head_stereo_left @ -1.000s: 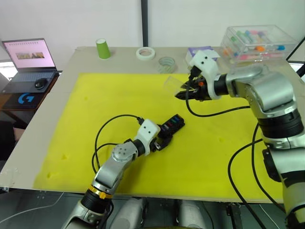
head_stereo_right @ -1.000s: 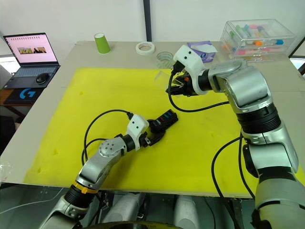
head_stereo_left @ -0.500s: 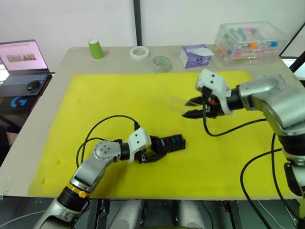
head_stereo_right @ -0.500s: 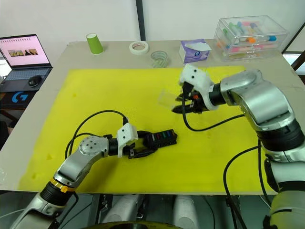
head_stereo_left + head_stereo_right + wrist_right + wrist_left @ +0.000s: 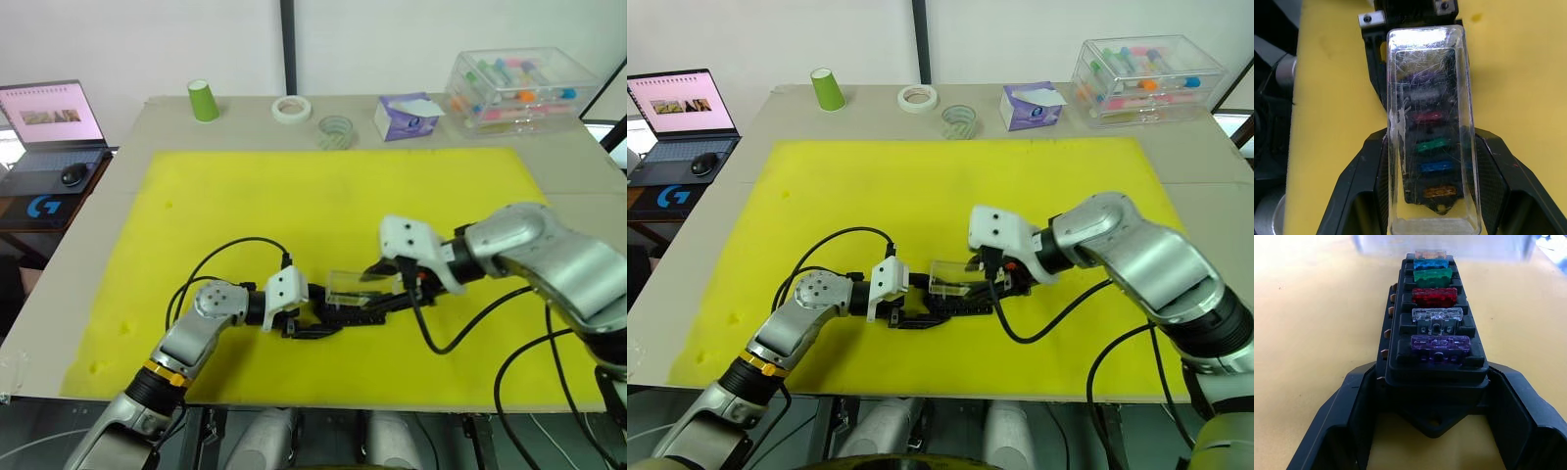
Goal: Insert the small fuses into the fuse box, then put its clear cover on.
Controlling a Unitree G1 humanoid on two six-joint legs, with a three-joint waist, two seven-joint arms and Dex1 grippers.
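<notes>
The black fuse box [image 5: 1435, 367] lies on the yellow mat [image 5: 294, 186] near the front edge. Several small fuses [image 5: 1434, 294] stand in its row of slots: purple, clear grey, red, green, blue and amber. My left gripper [image 5: 294, 318] is shut on the fuse box's near end, one finger [image 5: 1347, 421] on each side. My right gripper [image 5: 387, 294] is shut on the clear cover [image 5: 1430, 122]. The cover is held lengthwise just above the fuse row, and the fuses show through it. Whether the cover touches the fuse box I cannot tell.
A large clear drawer box [image 5: 519, 78] with coloured contents stands at the back right. Beside it are a purple tissue box [image 5: 407, 116], two tape rolls [image 5: 292, 108] [image 5: 336, 130] and a green cup [image 5: 204, 100]. A laptop [image 5: 44, 122] sits off the table's left.
My right gripper has carried the clear cover down and towards me, from mid-mat to just over the fuse box. The left gripper keeps its hold on the fuse box.
</notes>
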